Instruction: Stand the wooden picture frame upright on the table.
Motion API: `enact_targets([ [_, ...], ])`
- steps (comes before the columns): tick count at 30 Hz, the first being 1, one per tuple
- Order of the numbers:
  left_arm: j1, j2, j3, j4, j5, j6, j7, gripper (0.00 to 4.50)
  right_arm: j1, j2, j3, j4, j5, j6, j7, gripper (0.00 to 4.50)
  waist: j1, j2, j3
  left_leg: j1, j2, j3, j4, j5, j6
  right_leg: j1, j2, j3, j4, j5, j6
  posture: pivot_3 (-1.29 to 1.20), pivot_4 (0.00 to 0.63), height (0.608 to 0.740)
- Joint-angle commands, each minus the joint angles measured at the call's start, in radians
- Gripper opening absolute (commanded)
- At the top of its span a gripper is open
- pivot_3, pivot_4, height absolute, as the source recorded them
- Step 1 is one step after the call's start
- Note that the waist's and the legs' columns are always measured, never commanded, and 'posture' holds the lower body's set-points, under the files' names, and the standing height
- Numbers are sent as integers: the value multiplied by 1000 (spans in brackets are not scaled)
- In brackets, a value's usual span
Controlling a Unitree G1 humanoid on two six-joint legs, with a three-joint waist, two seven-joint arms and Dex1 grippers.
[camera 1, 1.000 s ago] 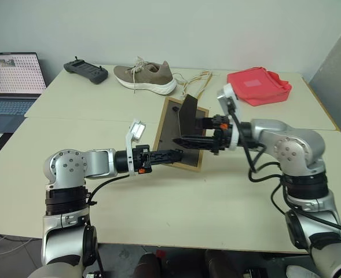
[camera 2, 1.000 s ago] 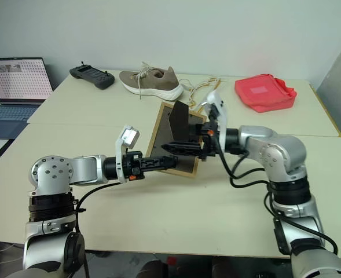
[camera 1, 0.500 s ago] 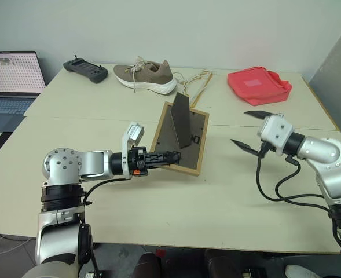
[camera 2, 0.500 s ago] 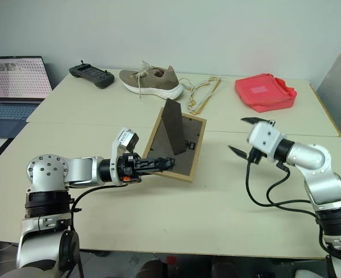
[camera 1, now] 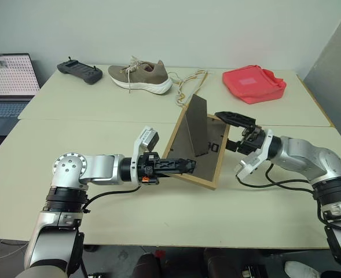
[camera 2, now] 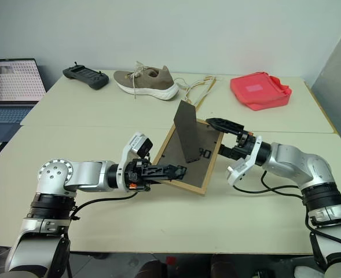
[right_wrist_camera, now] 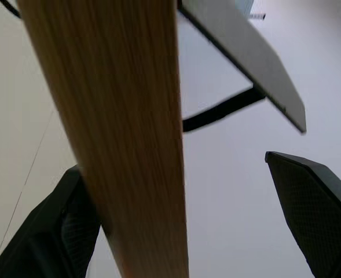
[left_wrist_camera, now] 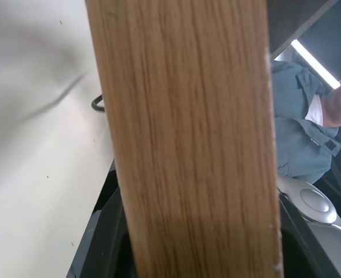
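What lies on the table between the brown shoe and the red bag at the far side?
In the left eye view, a loose beige cord lies on the table between the brown shoe and the red bag.

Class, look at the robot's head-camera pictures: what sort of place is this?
Probably a lab or office test room: a laptop open beside plain tables, a handheld controller, bare walls.

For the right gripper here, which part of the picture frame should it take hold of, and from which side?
Judging by the pose, the right-hand wooden rail of the wooden picture frame, approached level from the robot's right. The frame is tilted, its back and folded-out stand facing up. The left gripper already clamps the near-left edge, and the open right gripper sits astride that rail, one finger on each side.
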Motion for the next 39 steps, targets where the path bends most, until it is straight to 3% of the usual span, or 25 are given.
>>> enact_targets([
  [1,2,19,5,-45,-49,-42,-11,1313,-29,-7,12,8,30,-31,-15,4021,0,0,0,0,0,0,0,0,0,0,0,0,0,0,0,0,150,740],
  [11,26,32,-18,-69,-49,-76,-12,1313,-46,-27,15,43,28,-48,-25,1663,-1,0,0,0,0,0,0,0,0,0,0,0,0,0,0,0,150,740],
  [13,27,42,-25,-82,-49,-74,-19,1313,-49,-27,17,49,32,-46,-22,1355,-2,0,0,0,0,0,0,0,0,0,0,0,1,0,0,0,150,740],
  [16,30,57,-33,-97,-49,-77,-28,1313,-55,-27,19,55,37,-43,-21,1354,-2,0,0,0,0,0,0,0,0,0,0,0,1,0,0,0,150,740],
  [18,30,68,-25,-100,-49,-83,-42,2012,-60,-24,20,61,61,-33,-10,1354,-2,0,0,0,0,0,0,0,0,0,0,0,1,0,0,0,150,740],
  [20,20,80,-3,-75,-49,-110,-32,2363,-64,-20,24,68,112,-17,22,1314,-2,0,0,0,0,0,0,0,0,0,0,0,1,0,0,0,150,740],
  [24,-6,134,79,3,-43,-185,1,3118,-51,-3,68,92,367,56,191,1305,-2,0,0,1,0,0,0,0,1,0,0,0,2,0,0,0,150,740],
  [26,10,176,132,-11,-6,-210,1,3698,-32,22,92,92,535,151,331,1305,-6,0,0,1,0,0,0,0,1,0,0,0,2,0,0,0,150,740],
  [30,101,264,199,-261,216,-252,-69,4436,26,124,78,12,958,558,665,1304,-11,0,0,1,3,-1,-1,0,1,0,0,0,2,0,-1,0,150,740],
  [32,124,272,214,-370,309,-302,-68,4500,31,155,56,-35,1097,754,772,1301,-7,1,0,0,2,-3,-1,1,1,0,-2,-1,2,0,-1,0,150,740],
  [36,184,291,110,-585,757,-531,-106,4500,2,211,0,-59,1288,1177,866,1301,7,1,0,0,2,-3,0,1,0,0,-2,-1,3,0,-1,0,150,740],
  [39,241,239,103,-631,914,-663,-136,4500,-22,259,-70,-5,1393,1373,909,1301,14,1,0,0,1,2,0,1,0,0,-1,-1,3,0,-1,0,150,740],
])
